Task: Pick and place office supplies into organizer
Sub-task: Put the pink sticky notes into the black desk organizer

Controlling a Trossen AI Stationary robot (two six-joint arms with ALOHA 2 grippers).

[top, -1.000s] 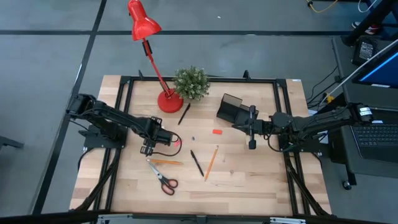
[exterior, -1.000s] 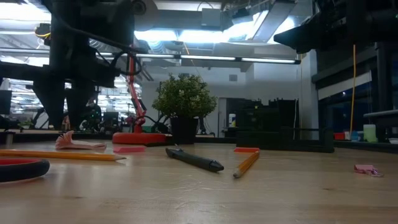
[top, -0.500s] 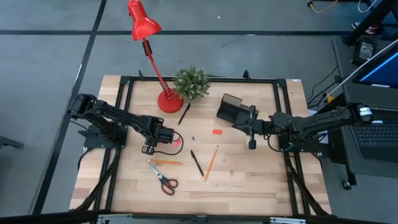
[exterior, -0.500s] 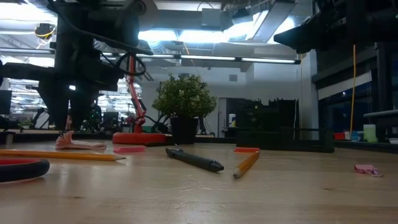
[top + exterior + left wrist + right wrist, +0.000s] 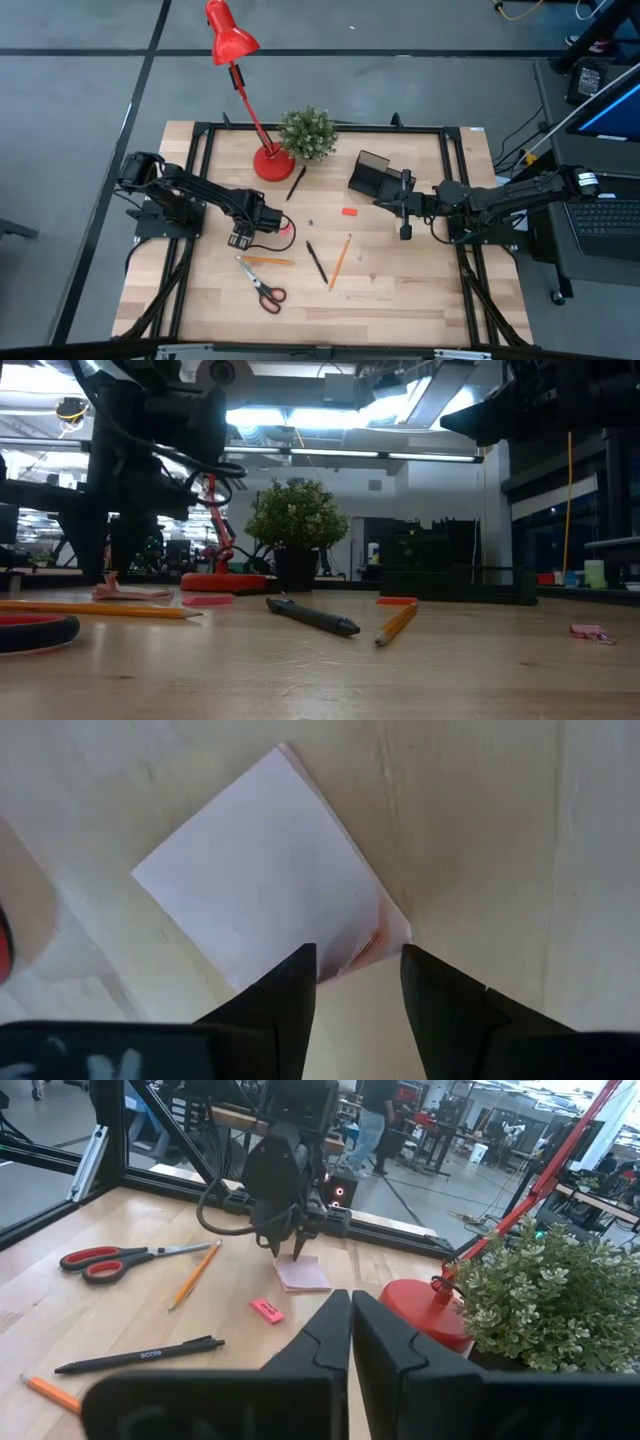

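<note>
Left gripper (image 5: 355,982) fingers apart, straddling one edge of the pink pad (image 5: 270,885) lying flat on the table (image 5: 400,290); the low view and both wrist views show that gap. High view hides most of the pad (image 5: 285,229) under the arm. Right gripper (image 5: 350,1330) fingers together, holding nothing, hovering beside the organizer (image 5: 372,176) at the table's back right. Scissors (image 5: 262,287), pencils (image 5: 339,262) and pen (image 5: 316,262) lie loose mid-table. Low view: scissors cut off at the edge; organizer dark, compartments can't be made out.
</note>
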